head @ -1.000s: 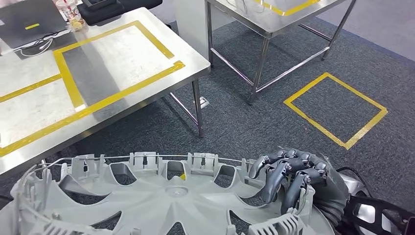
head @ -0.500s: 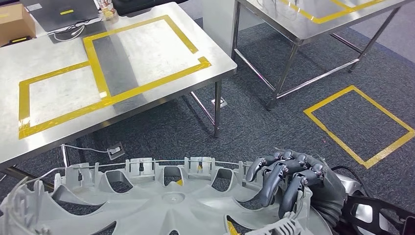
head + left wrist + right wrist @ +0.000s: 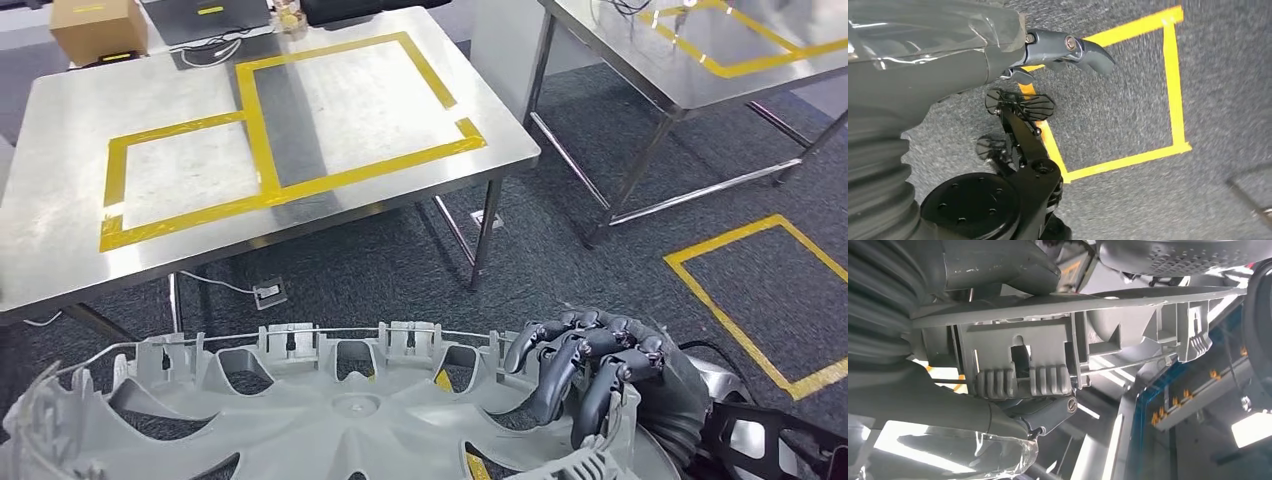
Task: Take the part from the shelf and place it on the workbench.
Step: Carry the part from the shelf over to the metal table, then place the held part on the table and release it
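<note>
The part [image 3: 340, 415] is a large grey plastic wheel cover with spokes and rim clips, held flat low in the head view. My right hand [image 3: 590, 370] grips its right rim, dark fingers curled over the edge. In the right wrist view the rim clips of the part [image 3: 1023, 380] lie against my right hand [image 3: 948, 405]. The workbench [image 3: 60, 230], a steel table marked with yellow tape rectangles, stands ahead of me beyond the part. In the left wrist view my left hand [image 3: 1068, 47] hangs above the carpet with nothing in it.
A cardboard box [image 3: 95, 25] and a laptop [image 3: 205, 12] sit at the workbench's far edge. A second steel table [image 3: 640, 50] stands at the right. A yellow tape square [image 3: 770, 290] marks the grey carpet. A socket and cable [image 3: 268, 293] lie under the workbench.
The whole picture has shifted right and down as the camera turned, bringing the workbench closer to the centre. The part and my right hand keep their place in the picture.
</note>
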You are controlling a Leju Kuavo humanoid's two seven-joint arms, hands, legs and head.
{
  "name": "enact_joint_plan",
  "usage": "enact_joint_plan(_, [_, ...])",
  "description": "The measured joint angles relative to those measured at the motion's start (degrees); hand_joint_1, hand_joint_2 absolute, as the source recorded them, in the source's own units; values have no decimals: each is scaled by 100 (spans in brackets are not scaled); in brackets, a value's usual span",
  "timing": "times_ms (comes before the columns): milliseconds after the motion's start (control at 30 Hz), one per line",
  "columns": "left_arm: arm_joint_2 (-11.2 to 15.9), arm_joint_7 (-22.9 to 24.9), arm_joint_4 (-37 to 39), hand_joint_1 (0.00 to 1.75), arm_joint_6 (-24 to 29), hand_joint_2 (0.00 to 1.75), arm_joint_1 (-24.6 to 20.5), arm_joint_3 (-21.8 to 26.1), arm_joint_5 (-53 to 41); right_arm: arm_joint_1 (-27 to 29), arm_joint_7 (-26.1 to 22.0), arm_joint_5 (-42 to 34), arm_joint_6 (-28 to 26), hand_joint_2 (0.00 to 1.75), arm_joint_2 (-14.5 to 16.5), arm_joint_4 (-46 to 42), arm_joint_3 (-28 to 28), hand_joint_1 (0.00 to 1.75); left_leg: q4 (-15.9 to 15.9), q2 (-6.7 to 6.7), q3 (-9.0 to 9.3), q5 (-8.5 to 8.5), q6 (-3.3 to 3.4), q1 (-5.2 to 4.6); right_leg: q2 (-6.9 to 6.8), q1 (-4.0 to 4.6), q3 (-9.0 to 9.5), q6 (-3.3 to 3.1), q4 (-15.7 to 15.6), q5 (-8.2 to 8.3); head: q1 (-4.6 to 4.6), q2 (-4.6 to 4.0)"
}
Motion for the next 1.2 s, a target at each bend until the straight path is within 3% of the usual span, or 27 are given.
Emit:
enact_joint_plan(100, [-25, -2, -2, 0, 0, 175, -31, 6, 0, 5, 1, -11, 3, 175, 3, 3, 1, 175, 1, -201, -9, 3, 5, 9, 213, -16, -529, -16, 992, -369, 25, -1])
enact_joint_plan(133, [-39, -3, -2, 0, 2, 175, -29, 14, 0, 7, 14, -12, 9, 175, 4, 4, 1, 175, 3, -288, -7, 1, 3, 11, 223, -27, -633, 16, 1131, -375, 25, -1])
enact_joint_plan(167, [-50, -5, -2, 0, 5, 175, -25, 23, 0, 8, 31, -12, 16, 175, 4, 5, 2, 175, 7, -378, -1, -3, -4, 15, 231, -41, -628, 66, 1042, -281, 24, -1])
enact_joint_plan(233, [-70, -17, -2, 0, 16, 175, -1, 64, 0, 5, 104, -25, 33, 175, 14, 4, 2, 175, 71, -701, -33, -51, -113, 31, 378, -84, -300, 105, 189, 169, 27, -1])
enact_joint_plan(300, [-79, -15, -2, 0, 5, 175, 16, 140, 0, -2, 189, -39, 47, 175, 34, -2, 3, 175, 888, -482, -479, -406, -277, 47, 280, -78, 49, -30, -507, 426, -9, -1])
enact_joint_plan(367, [-73, -19, -1, 0, -18, 175, 6, 219, 0, -13, 255, -52, 28, 175, 46, -28, 7, 175, 950, 144, -545, -382, -237, -5, -145, 5, 168, -108, -519, 309, -41, -1])
enact_joint_plan(433, [-59, -38, 1, 0, -23, 175, 9, 249, 0, -28, 294, -109, -9, 175, 52, -55, 11, 175, 244, 313, -221, -48, -115, -75, -382, 53, 245, -67, -532, 229, -38, -1])
enact_joint_plan(500, [-52, -45, 2, 0, -21, 175, 31, 250, 0, -35, 325, -214, -37, 175, 60, -71, 13, 175, 158, 238, -184, -22, -72, -62, -441, 60, 276, -24, -566, 214, -43, 0])
enact_joint_plan(567, [-60, -56, 1, 0, -23, 175, 30, 250, 0, -41, 356, -293, -67, 175, 61, -94, 6, 175, 9, 162, -76, 30, -28, -11, -223, 55, 197, -9, -350, 94, -30, 0])
enact_joint_plan(633, [-76, -61, -1, 0, -39, 175, -7, 251, 0, -45, 375, -333, -94, 175, 61, -105, -8, 175, -61, 78, -18, 52, -12, 18, 107, 22, -167, -23, 359, -185, -3, -1])
enact_joint_plan(700, [-89, -50, -2, 0, -57, 175, -36, 252, 0, -43, 395, -353, -110, 175, 61, -107, -25, 175, -58, -15, -12, 44, -15, 20, 212, -2, -576, 7, 1029, -364, 10, -1])
enact_joint_plan(733, [-95, -43, -2, 0, -63, 175, -40, 252, 0, -43, 404, -355, -112, 175, 60, -107, -33, 175, -56, -61, -4, 37, -22, 22, 217, -13, -652, 53, 1080, -318, 11, -1])
enact_joint_plan(767, [-99, -38, -2, 0, -66, 175, -40, 251, 0, -43, 410, -356, -113, 175, 58, -107, -40, 175, -51, -105, 10, 26, -35, 26, 219, -24, -607, 112, 888, -174, 11, -1])
enact_joint_plan(833, [-105, -32, -2, 0, -71, 175, -41, 251, 0, -48, 412, -359, -113, 175, 55, -108, -51, 175, -19, -181, 38, -12, -87, 27, 223, -54, -286, 214, 69, 236, 13, -1])
enact_joint_plan(867, [-106, -29, -1, 0, -73, 175, -42, 251, 0, -52, 412, -361, -113, 175, 56, -108, -54, 175, 10, -209, 38, -42, -123, 21, 231, -62, -134, 209, -282, 392, 13, -1])
enact_joint_plan(933, [-102, -25, 0, 0, -76, 175, -34, 252, 0, -63, 411, -369, -114, 175, 60, -108, -56, 175, 55, -237, 19, -83, -183, 4, 243, -47, -7, 117, -579, 515, 8, -1])
enact_joint_plan(1000, [-96, -23, 0, 0, -81, 175, -20, 252, 0, -71, 424, -374, -115, 175, 60, -108, -58, 175, 73, -235, 11, -107, -217, 20, 246, -45, 6, 21, -582, 525, 6, -1])
enact_joint_plan(1067, [-91, -22, 0, 0, -91, 175, -19, 251, -1, -87, 455, -379, -116, 175, 63, -108, -60, 175, 289, -178, -83, -254, -265, 40, 242, -68, 32, -44, -591, 523, -4, -1])
enact_joint_plan(1167, [-91, -21, 0, 0, -105, 175, -34, 249, -11, -116, 504, -390, -123, 175, 81, -108, -66, 175, 1349, -85, -606, -739, -333, 59, 238, -54, 51, -103, -591, 500, -20, -1])
enact_joint_plan(1200, [-96, -21, 0, 0, -107, 175, -36, 248, -22, -123, 524, -391, -128, 175, 87, -107, -67, 175, 1663, -73, -779, -825, -337, 61, 237, -41, 54, -111, -590, 493, -20, -1])
